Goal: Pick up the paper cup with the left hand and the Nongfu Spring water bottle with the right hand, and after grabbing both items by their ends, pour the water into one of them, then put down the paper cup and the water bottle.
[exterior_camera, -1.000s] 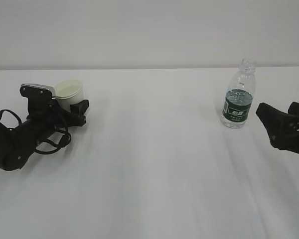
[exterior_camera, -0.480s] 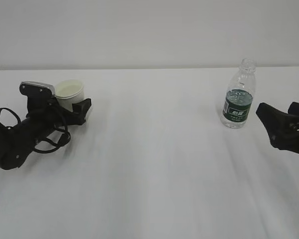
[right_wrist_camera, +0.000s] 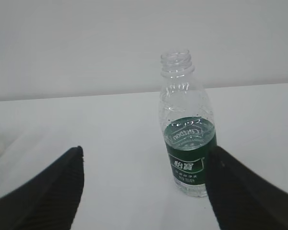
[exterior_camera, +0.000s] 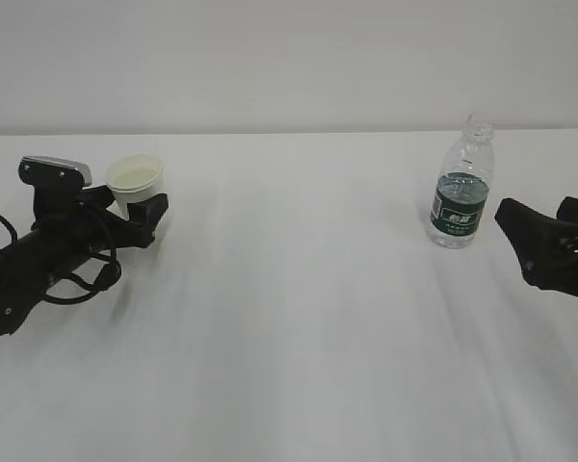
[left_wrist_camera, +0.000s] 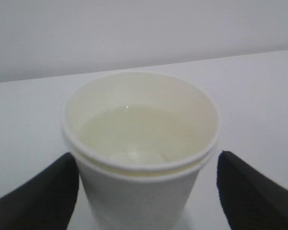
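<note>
The paper cup (exterior_camera: pixel 135 181) stands upright on the table at the left, with pale water (left_wrist_camera: pixel 134 132) inside it. My left gripper (exterior_camera: pixel 133 205) lies low on the near side of it, open, with one finger on each side of the cup (left_wrist_camera: pixel 139 191). In the left wrist view both fingers of the left gripper (left_wrist_camera: pixel 147 165) are close to the cup wall. The uncapped Nongfu Spring water bottle (exterior_camera: pixel 459 197) stands at the right, partly filled. My right gripper (exterior_camera: pixel 538 210) is open and a short way right of it. The bottle (right_wrist_camera: pixel 188 143) sits ahead of the right gripper (right_wrist_camera: pixel 146 155), near its right finger.
A plain white tabletop (exterior_camera: pixel 299 327) carries both items and runs back to a pale wall (exterior_camera: pixel 289 58). The cup and the bottle stand far apart, with a broad stretch of table between them.
My left gripper has widened off the cup and the left arm has drawn back to the left. The cup stays standing. The right arm and the bottle have not moved.
</note>
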`<state>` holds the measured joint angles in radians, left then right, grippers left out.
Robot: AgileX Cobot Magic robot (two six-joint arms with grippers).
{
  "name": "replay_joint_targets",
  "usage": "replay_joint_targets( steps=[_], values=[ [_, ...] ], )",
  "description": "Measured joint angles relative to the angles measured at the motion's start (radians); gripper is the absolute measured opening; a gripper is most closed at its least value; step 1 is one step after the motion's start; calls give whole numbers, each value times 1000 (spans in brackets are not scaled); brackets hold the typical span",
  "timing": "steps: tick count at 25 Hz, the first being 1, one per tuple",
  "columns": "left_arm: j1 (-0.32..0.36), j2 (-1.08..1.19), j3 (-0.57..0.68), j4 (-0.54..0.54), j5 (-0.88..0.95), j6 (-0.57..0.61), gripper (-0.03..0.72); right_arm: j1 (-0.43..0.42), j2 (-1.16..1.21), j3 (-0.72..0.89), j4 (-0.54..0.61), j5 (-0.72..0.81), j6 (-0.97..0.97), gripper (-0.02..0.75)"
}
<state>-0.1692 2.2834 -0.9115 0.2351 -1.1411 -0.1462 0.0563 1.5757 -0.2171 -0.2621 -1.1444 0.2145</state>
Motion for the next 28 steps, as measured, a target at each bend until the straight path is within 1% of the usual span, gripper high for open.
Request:
replay_joint_targets(
  steps=[8,11,14,18,20,22,24,26,28],
  values=[
    [0,-103,108,-35,0,0,661,0,0,0,0,0,2,589],
    [0,-162,149,-70,0,0,656,0,0,0,0,0,12,589],
    [0,-224,199,-107,0,0,636,0,0,0,0,0,45,589],
    [-2,-298,260,-115,0,0,591,0,-15,1,0,0,66,589],
    [-10,-331,291,-115,0,0,582,0,-50,1,0,10,72,589],
    [-20,-370,314,-115,0,0,580,0,-107,1,2,47,72,589],
    [-33,-408,331,-115,0,0,578,0,-192,1,13,117,74,589],
    [-45,-450,350,-115,0,0,578,0,-287,-6,19,215,74,589],
    [-55,-494,363,-115,0,0,578,0,-403,-33,21,362,77,589]
  ],
)
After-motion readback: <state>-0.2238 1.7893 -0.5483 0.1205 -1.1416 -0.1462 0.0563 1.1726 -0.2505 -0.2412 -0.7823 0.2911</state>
